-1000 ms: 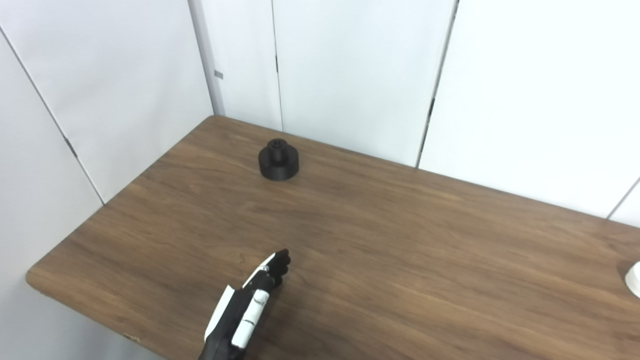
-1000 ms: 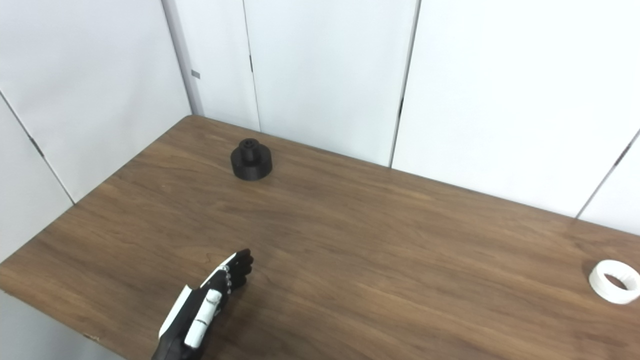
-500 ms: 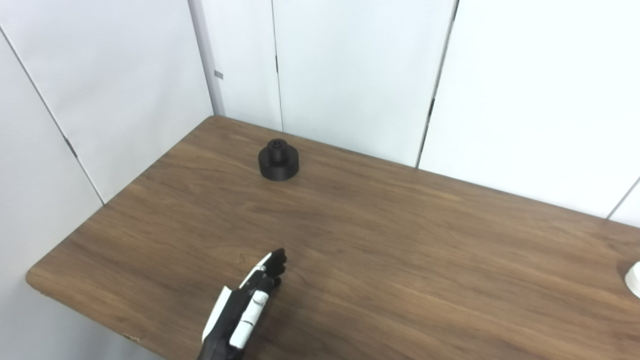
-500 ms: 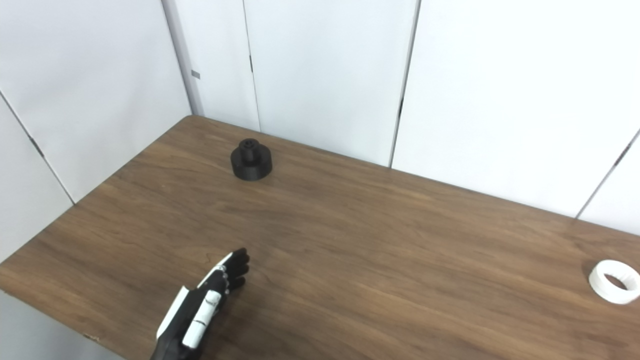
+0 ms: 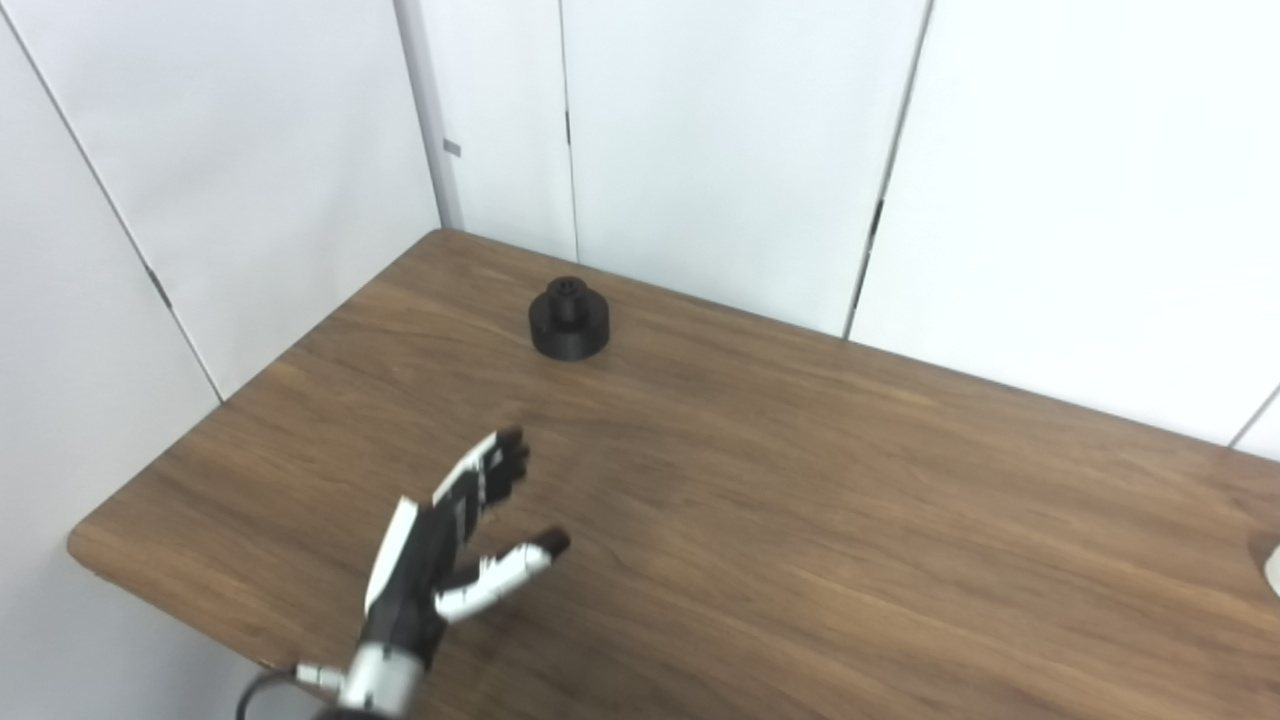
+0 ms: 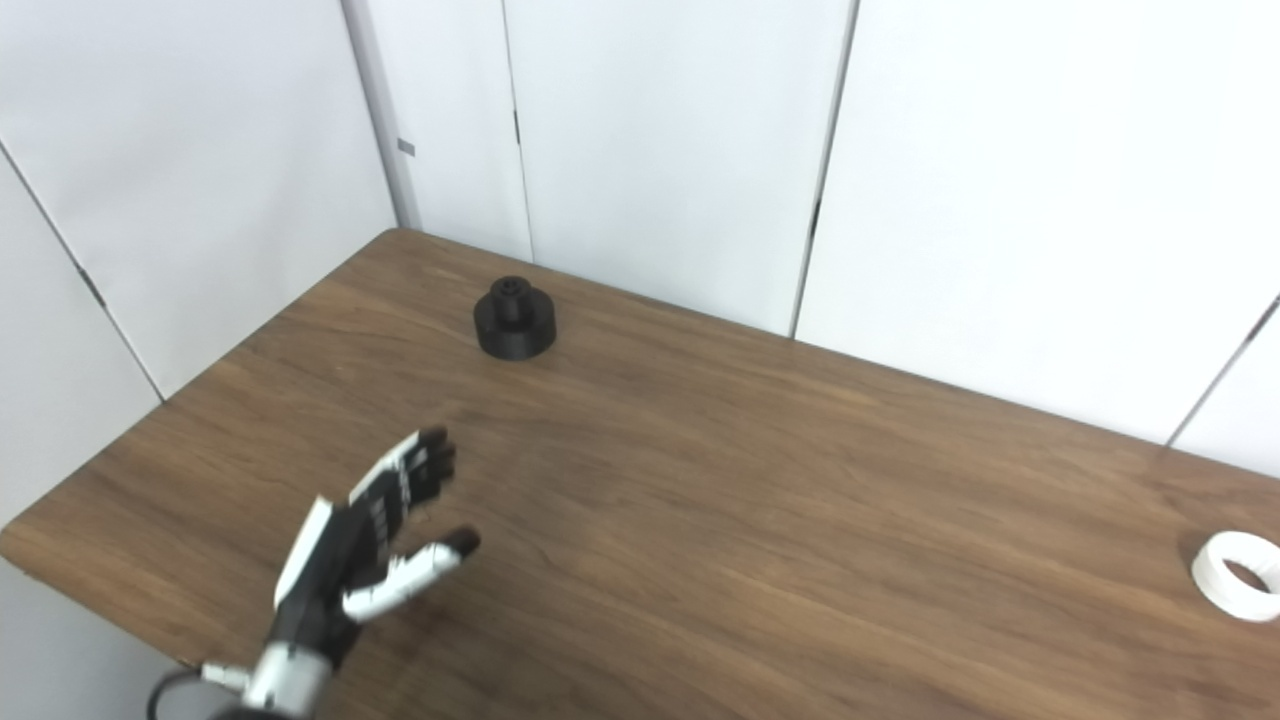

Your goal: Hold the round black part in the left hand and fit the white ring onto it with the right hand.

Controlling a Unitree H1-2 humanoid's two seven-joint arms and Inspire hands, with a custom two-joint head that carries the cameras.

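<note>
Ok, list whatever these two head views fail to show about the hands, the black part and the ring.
- Right hand: not in either view; its state is unknown.
- White ring: almost whole in the right eye view, but the left eye view's right edge cuts off all but a sliver.
- Round black part: its far side and the inside of its top hole are too small to read.
- Left hand: open above the table; motion blurs its fingertips.

Round part (image 5: 569, 319) sits on the bench (image 5: 800, 520) toward its far left corner, near the back edge. Ring (image 6: 1237, 574) lies flat on the bench at the far right, well apart from the round part. Left hand (image 5: 452, 540) is over the near left area of the bench, in front of the round part, well apart from it. Wall panels (image 5: 700, 130) stand behind the bench
</note>
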